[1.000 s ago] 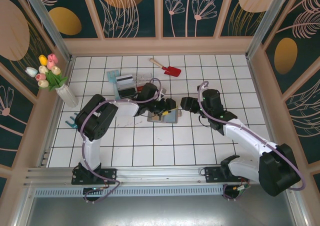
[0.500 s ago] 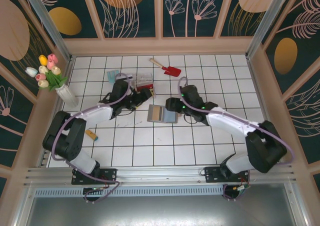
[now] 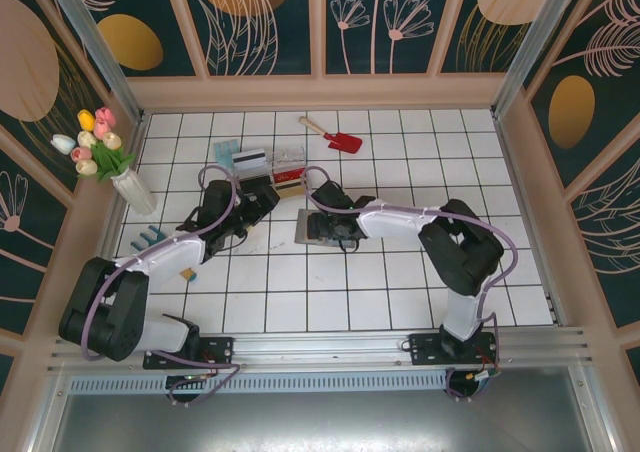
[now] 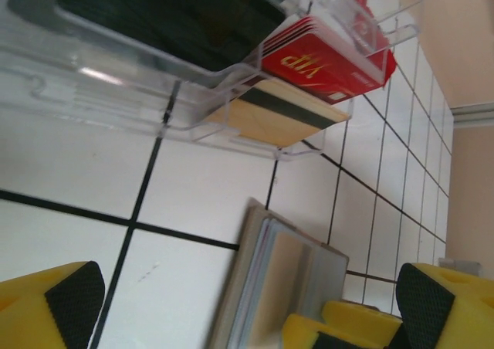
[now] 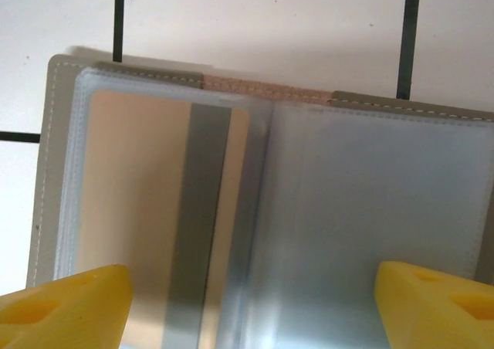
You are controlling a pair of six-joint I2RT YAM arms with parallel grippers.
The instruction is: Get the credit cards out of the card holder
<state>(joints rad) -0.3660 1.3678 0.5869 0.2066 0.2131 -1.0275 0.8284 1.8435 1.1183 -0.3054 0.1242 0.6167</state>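
Note:
The card holder (image 5: 455, 125) lies open on the white tiles (image 3: 308, 230). Behind the clear pocket of its left panel sits a tan credit card (image 5: 139, 210) with a grey stripe. The right panel's pocket looks empty. My right gripper (image 5: 251, 310) hovers open just above it, one yellow finger over each panel (image 3: 330, 228). My left gripper (image 3: 256, 204) is open and holds nothing, to the left of the holder (image 4: 285, 279). A red VIP card (image 4: 324, 55), an orange-yellow card (image 4: 270, 121) and a black card (image 4: 170, 9) lie in the clear tray (image 4: 116, 86).
The clear divided tray (image 3: 262, 167) sits behind the left gripper. A red toy shovel (image 3: 338, 137) lies at the back. A vase of tulips (image 3: 128, 184) stands at the left wall, with small blue (image 3: 150, 235) and orange (image 3: 185, 272) items on the tiles near it.
The left gripper went from the holder to the tray, opened, then drew back to the left. The right gripper swung left over the holder and opened wider.

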